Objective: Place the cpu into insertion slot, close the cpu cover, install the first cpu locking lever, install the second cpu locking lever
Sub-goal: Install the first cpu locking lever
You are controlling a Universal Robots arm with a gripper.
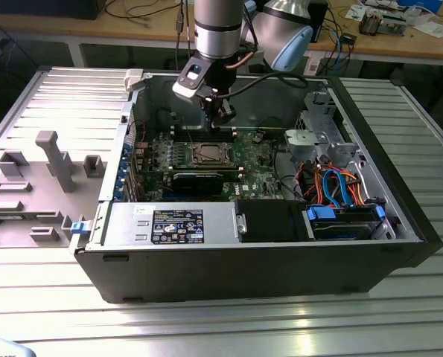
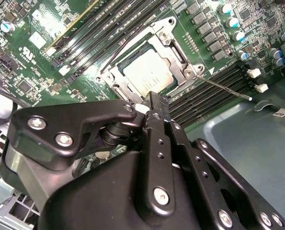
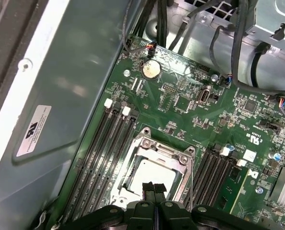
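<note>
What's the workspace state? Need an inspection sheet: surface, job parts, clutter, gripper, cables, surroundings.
Surface: ribbed metal table carrying an open computer case.
Job's things: chip seated on the green board, metal cover frame down around it; thin lever rod angles away from the frame.
Clutter: grey holders on the exterior view's left.
Gripper: gripper shut, at the frame's edge; contact unclear.
Cables: orange and blue bundle inside the case.
Surroundings: wooden benches behind.

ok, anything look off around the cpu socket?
Two things: a thin locking lever juts out sideways from the cpu cover, across the memory slots, rather than lying along its edge, so it looks unlatched. The cpu sits flat under the cover. The second lever, on the cover's other side, also stands up off its edge.
</note>
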